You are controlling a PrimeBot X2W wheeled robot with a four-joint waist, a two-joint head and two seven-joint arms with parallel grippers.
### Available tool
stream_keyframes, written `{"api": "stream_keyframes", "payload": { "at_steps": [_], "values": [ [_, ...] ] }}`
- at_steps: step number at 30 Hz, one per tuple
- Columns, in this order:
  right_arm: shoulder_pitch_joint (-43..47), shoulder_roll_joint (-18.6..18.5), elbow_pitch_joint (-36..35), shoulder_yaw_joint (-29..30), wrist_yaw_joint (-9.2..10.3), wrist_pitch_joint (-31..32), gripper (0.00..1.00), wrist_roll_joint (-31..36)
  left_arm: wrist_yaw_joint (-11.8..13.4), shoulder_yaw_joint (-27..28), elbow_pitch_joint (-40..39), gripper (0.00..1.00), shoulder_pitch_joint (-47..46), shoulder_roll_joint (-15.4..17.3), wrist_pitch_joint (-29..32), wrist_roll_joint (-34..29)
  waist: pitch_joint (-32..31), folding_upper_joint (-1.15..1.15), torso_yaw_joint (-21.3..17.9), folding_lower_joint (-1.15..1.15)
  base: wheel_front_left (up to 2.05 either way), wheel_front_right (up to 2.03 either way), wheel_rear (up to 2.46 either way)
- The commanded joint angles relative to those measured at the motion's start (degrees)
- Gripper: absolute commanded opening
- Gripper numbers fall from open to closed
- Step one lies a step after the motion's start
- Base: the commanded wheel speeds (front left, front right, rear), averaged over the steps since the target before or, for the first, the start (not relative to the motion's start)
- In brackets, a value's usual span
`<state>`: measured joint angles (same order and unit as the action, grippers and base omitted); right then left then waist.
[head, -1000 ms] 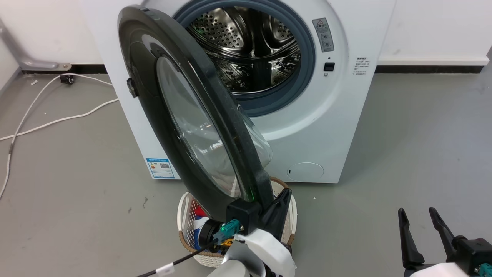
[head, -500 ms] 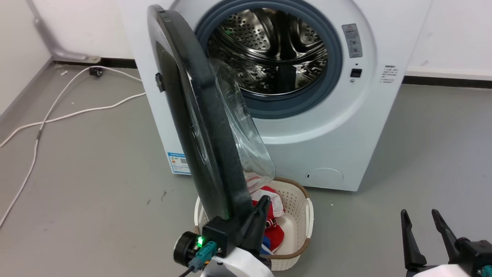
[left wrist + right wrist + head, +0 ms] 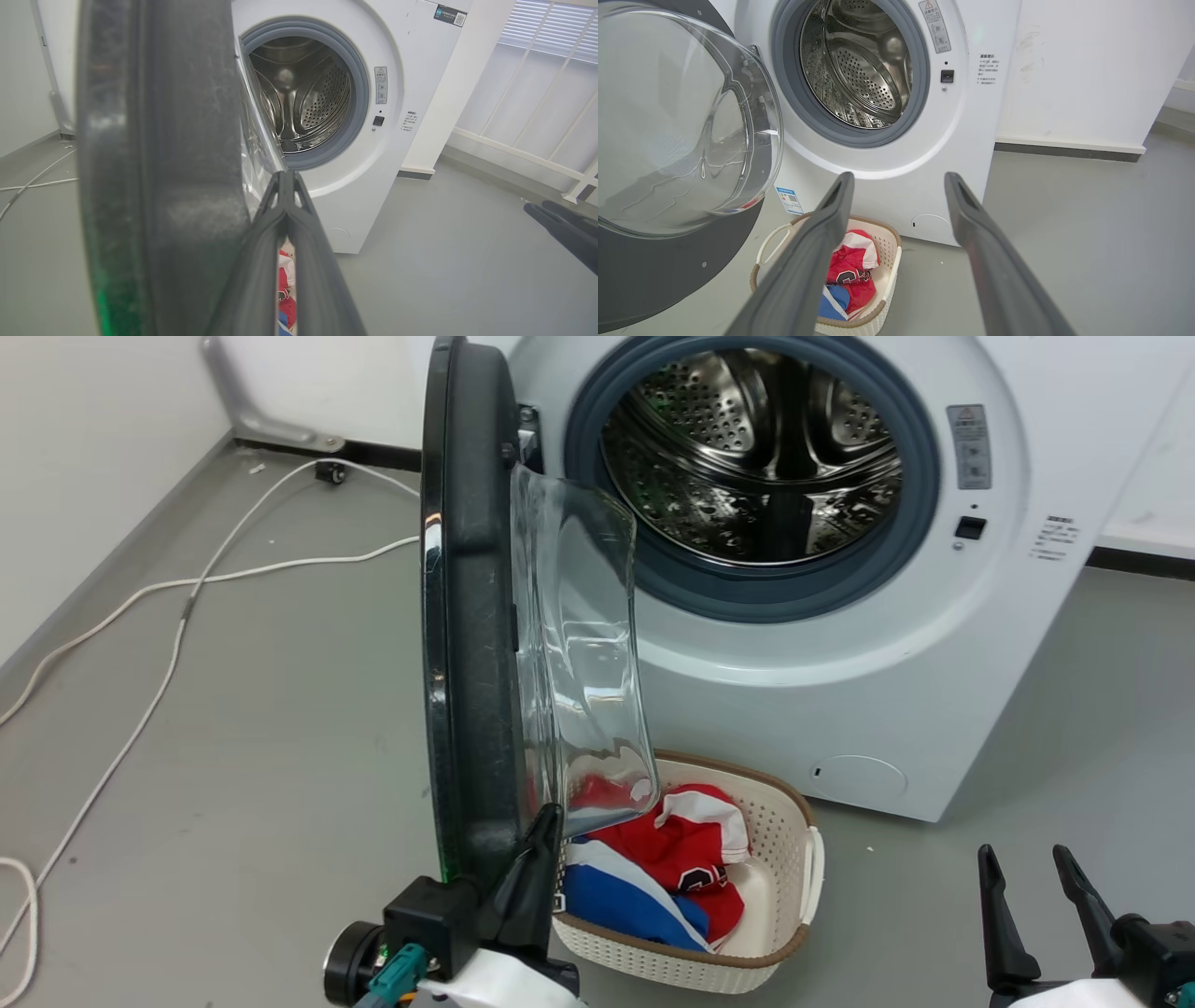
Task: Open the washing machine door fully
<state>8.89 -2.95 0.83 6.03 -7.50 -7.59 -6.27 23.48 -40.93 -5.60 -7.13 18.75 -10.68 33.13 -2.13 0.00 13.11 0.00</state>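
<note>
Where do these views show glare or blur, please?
Head view: a white glare streak runs down the washing machine door, and the drum glints. Left wrist view: the door, near the lens, blurs. Right wrist view: reflections cross its glass bowl.

Left gripper (image 3: 546, 826) reaches forward and upward from low on the robot's left side. Its two long dark fingers (image 3: 257, 261) are pressed together so the tips meet, with only a thin slit between them further down. Behind it sit the black left wrist block (image 3: 434, 919), a teal connector (image 3: 397, 973) and the start of the pale left forearm (image 3: 495, 987). Well apart on the robot's right, the right gripper (image 3: 1021, 859) is held low, with both fingers pointing upward and parted wide. Its black right wrist housing (image 3: 1153, 943) and pale right forearm (image 3: 1074, 994) lie just behind.
</note>
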Motion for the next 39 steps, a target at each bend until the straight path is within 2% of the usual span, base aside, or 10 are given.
{"api": "stream_keyframes", "payload": {
  "at_steps": [1, 6, 15, 22, 28, 31, 32, 39],
  "values": [
    [0.2, 0.1, -0.2, -0.1, 0.02, -0.2, 1.00, -0.3, 0.7, 0.8, -0.2, 0.00, 0.8, 0.8, 0.1, 0.3, 0.4, 0.00, 1.1, 0.00, 0.00, 0.00, 0.00],
    [-0.1, 0.1, -1.3, 0.2, 0.02, 0.3, 1.00, 0.2, 1.1, 2.8, -1.2, 0.00, 1.9, 3.3, 0.3, 1.1, 1.1, 0.00, 3.5, 0.00, 0.00, 0.00, 0.00],
    [-0.3, 0.1, -3.5, 0.9, 0.02, 1.6, 1.00, 0.8, -1.2, 9.5, 1.4, 0.00, 1.4, 7.8, -1.5, 5.2, 2.9, 0.00, 6.0, 0.00, 0.00, 0.00, 0.00],
    [-1.5, 0.1, -5.0, 1.2, 0.02, 3.2, 1.00, 2.3, -4.2, 16.3, 6.7, 0.00, -1.0, 8.9, -3.6, 8.8, 6.2, 0.00, 6.0, 0.00, 0.00, 0.00, 0.00],
    [-3.2, -0.3, -6.2, 1.4, 0.02, 4.1, 1.00, 3.5, -8.4, 21.2, 12.1, 0.00, -4.9, 9.4, -4.3, 10.9, 9.8, 0.00, 5.7, 0.00, 0.00, 0.00, 0.00],
    [-4.1, -0.9, -6.4, 1.5, 0.02, 4.5, 1.00, 3.4, -10.2, 24.1, 14.8, 0.00, -7.2, 9.8, -4.5, 11.3, 11.3, 0.00, 5.5, 0.00, 0.00, 0.00, 0.00],
    [-4.6, -1.5, -6.3, 1.5, 0.02, 4.7, 1.00, 3.1, -11.7, 26.5, 16.9, 0.00, -8.8, 10.1, -4.6, 11.3, 12.3, 0.00, 5.4, 0.00, 0.00, 0.00, 0.00],
    [-5.9, -2.0, -6.0, 1.8, 0.02, 4.6, 1.00, 2.9, -14.6, 32.1, 22.4, 0.00, -11.6, 10.8, -4.6, 10.0, 13.8, 0.00, 5.1, 0.00, 0.00, 0.00, 0.00]
  ]
}}
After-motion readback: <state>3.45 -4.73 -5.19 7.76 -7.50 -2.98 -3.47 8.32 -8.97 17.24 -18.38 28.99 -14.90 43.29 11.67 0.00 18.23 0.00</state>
